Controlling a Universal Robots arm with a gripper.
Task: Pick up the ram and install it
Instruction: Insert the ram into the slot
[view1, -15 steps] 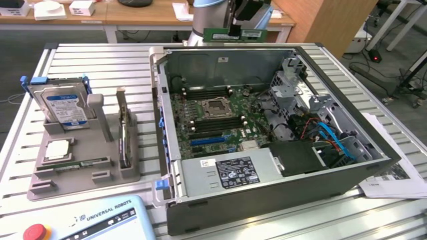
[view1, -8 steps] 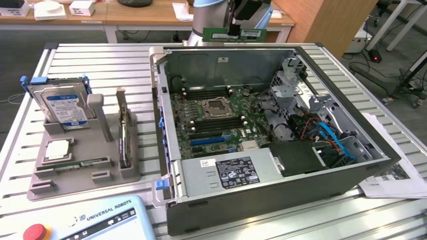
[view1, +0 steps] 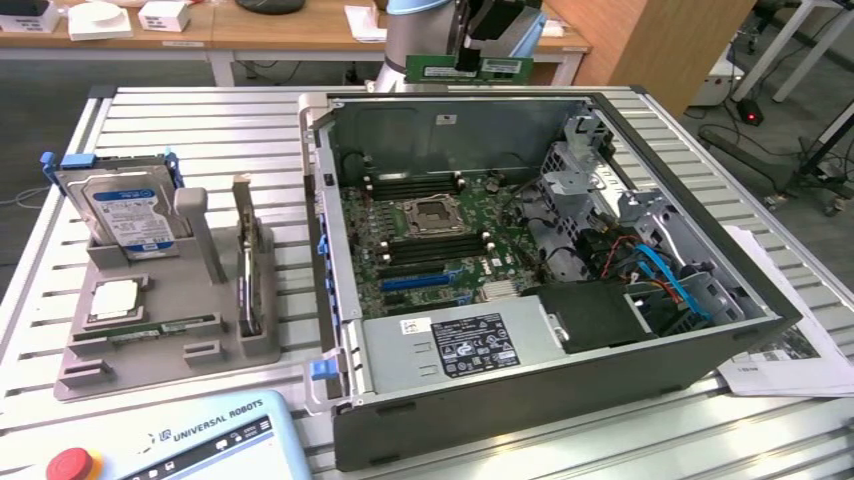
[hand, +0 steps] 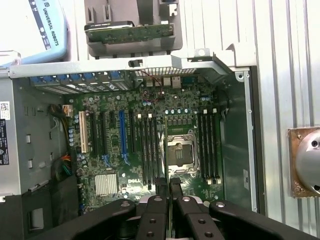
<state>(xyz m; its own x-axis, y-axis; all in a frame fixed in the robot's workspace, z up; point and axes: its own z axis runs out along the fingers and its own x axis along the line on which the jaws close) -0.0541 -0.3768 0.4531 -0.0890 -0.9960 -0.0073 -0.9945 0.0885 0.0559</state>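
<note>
The ram (view1: 467, 68), a thin green stick with a white label, hangs level in my gripper (view1: 467, 52), which is shut on it above the back wall of the open computer case (view1: 534, 390). In the wrist view I see the ram (hand: 167, 184) edge-on between the two black fingers (hand: 156, 207), high over the motherboard (hand: 150, 130). Long black memory slots (hand: 149, 147) run on one side of the processor socket (hand: 179, 152), with more slots (hand: 210, 145) on the other. The socket (view1: 435, 215) sits mid-board in the exterior view.
At the exterior view's left a grey holder (view1: 160, 330) carries a hard drive (view1: 131, 215), a square silver processor (view1: 118, 300) and an upright card (view1: 244, 260). A teach pendant (view1: 174, 440) lies at the front. Papers (view1: 787, 350) lie right of the case.
</note>
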